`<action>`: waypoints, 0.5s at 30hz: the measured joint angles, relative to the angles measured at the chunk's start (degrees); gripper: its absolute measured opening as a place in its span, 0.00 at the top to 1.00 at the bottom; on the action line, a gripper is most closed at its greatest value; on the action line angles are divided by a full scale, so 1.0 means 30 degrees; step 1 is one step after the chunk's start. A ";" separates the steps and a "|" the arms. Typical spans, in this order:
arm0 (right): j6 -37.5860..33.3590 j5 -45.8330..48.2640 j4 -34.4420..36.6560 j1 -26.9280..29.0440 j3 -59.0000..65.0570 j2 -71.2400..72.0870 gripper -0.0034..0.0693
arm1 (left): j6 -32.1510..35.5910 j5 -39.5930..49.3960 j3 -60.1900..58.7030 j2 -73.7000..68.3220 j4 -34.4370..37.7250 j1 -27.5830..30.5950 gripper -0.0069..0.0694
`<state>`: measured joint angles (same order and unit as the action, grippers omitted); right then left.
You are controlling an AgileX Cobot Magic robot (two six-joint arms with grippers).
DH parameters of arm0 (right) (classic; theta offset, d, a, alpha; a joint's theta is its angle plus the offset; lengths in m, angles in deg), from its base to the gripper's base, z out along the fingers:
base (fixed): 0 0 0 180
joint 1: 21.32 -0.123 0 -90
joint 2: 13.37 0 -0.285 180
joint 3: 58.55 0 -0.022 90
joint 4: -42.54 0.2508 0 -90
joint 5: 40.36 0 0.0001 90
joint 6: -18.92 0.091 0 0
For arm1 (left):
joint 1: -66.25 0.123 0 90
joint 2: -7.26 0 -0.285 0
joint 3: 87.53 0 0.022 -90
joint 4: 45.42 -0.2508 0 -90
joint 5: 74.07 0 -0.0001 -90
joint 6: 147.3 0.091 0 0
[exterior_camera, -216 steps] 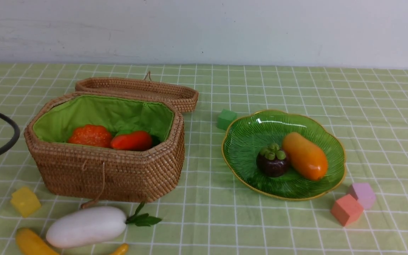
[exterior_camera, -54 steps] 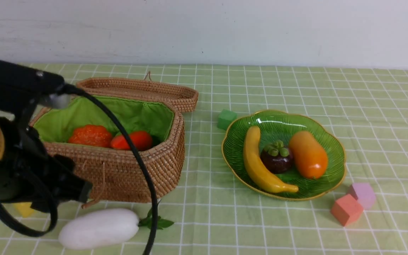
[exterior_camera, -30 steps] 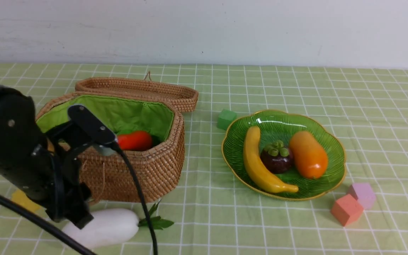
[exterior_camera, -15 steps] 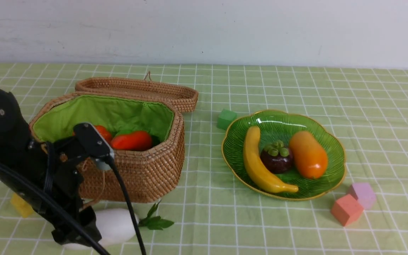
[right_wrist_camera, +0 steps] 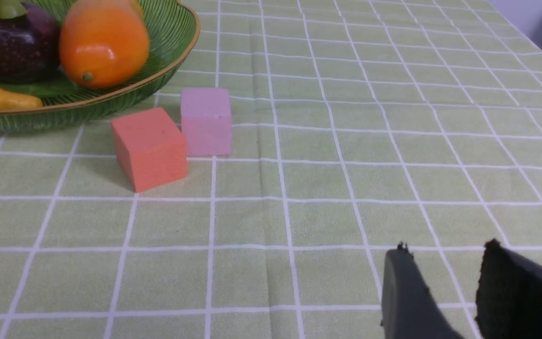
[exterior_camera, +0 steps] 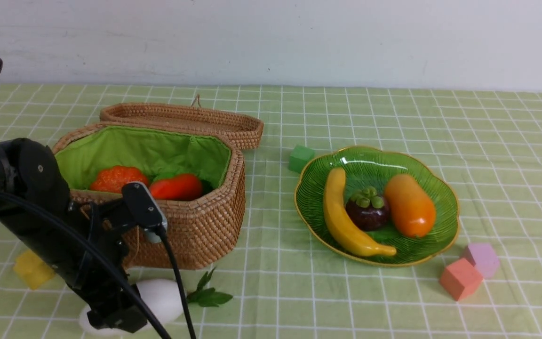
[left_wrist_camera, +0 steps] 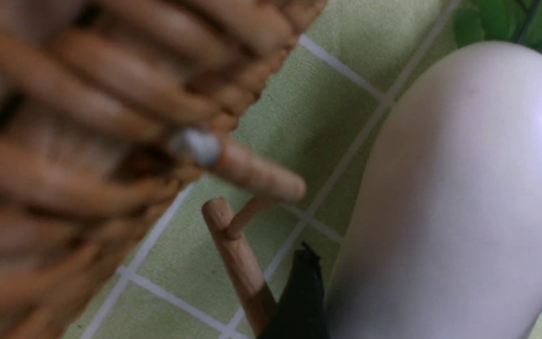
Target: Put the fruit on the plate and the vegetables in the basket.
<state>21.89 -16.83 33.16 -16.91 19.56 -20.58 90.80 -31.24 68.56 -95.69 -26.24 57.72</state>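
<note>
Left gripper (exterior_camera: 113,316): jaws spread wide around the white radish (exterior_camera: 160,297), not closed on it; basket (exterior_camera: 195,226) just behind it, holding pumpkin (exterior_camera: 118,178) and carrot (exterior_camera: 177,187)
Plate (exterior_camera: 318,197): well off to its right; holds banana (exterior_camera: 344,216), mangosteen (exterior_camera: 366,212), mango (exterior_camera: 409,212)
Right gripper (right_wrist_camera: 445,292): partly open, empty; two cubes (right_wrist_camera: 151,147) near

Woven rattan basket (exterior_camera: 195,226) with cloth lining; glossy ribbed glass plate (exterior_camera: 318,197); smooth white radish (left_wrist_camera: 464,188); matt foam cubes (right_wrist_camera: 151,148).
</note>
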 joint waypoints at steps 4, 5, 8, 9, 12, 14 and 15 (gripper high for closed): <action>0.0000 0.0000 0.0000 0.0000 0.0000 0.0000 0.62 | 0.0014 0.0078 0.0000 -0.0303 0.0000 0.0000 0.13; 0.0000 0.0000 0.0000 0.0000 0.0000 0.0000 0.62 | 0.0014 0.0122 0.0000 -0.0343 0.0021 0.0000 0.16; 0.0000 0.0000 0.0000 0.0000 0.0000 0.0000 0.62 | 0.0014 0.0324 0.0000 -0.0343 0.0021 0.0000 0.21; 0.0000 0.0000 0.0000 0.0000 0.0000 0.0000 0.62 | 0.0014 0.0398 0.0000 -0.0343 0.0035 0.0000 0.21; 0.0000 0.0000 0.0000 0.0000 0.0000 0.0000 0.62 | 0.0014 0.1143 0.0000 -0.0343 0.0173 0.0000 0.21; 0.0000 0.0000 0.0000 0.0000 0.0000 0.0000 0.62 | 0.0014 0.1581 0.0000 -0.0343 0.0278 0.0000 0.21; 0.0000 0.0000 0.0000 0.0000 0.0000 0.0000 0.62 | 0.0014 0.1819 0.0000 -0.0343 0.0323 0.0000 0.21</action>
<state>21.89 -16.83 33.16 -16.91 19.56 -20.58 90.85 -25.78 68.56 -96.72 -25.27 57.72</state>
